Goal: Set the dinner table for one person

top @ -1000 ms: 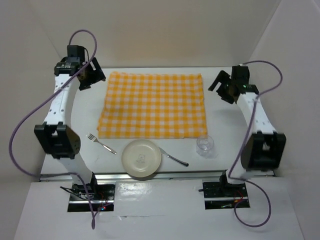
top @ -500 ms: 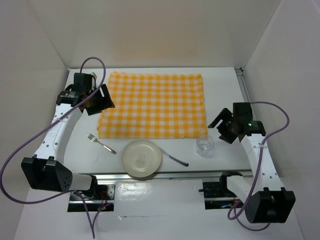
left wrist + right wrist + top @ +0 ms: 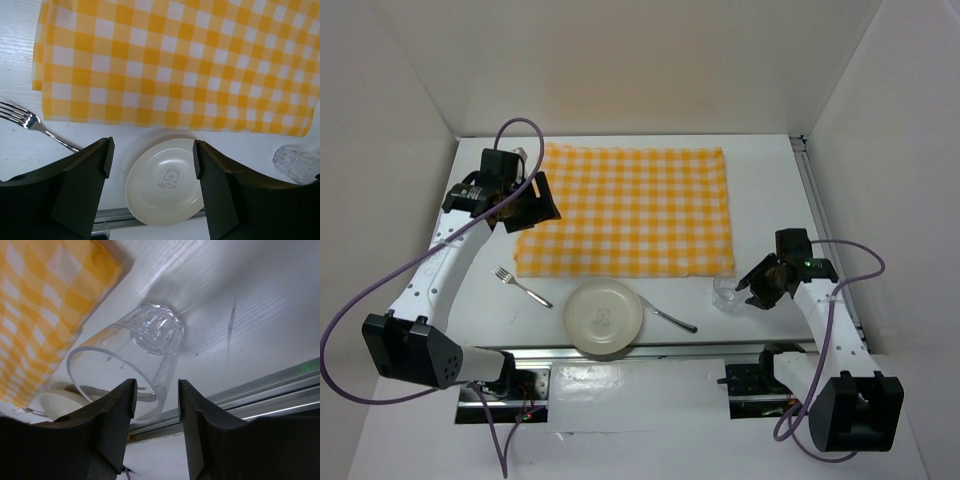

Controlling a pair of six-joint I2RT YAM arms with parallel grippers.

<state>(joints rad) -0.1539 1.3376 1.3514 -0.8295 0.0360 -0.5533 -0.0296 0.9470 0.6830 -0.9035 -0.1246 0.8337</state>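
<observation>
The white dinner table carries a yellow-and-white checked cloth. Along the near edge lie a fork, a cream plate, a metal utensil and a clear glass. My left gripper is open and empty, above the cloth's left edge. From the left wrist view it looks down on the plate and fork. My right gripper is open, just right of the glass. In the right wrist view the glass has its near rim at the gap between the fingertips.
A metal rail runs along the table's near edge, close to the plate. White walls enclose the table on the left, back and right. The glass also shows in the left wrist view, near the cloth's corner.
The left gripper moved right and nearer, onto the cloth's left edge. The right gripper swung from the far right down to the glass near the front edge. The tableware has not moved.
</observation>
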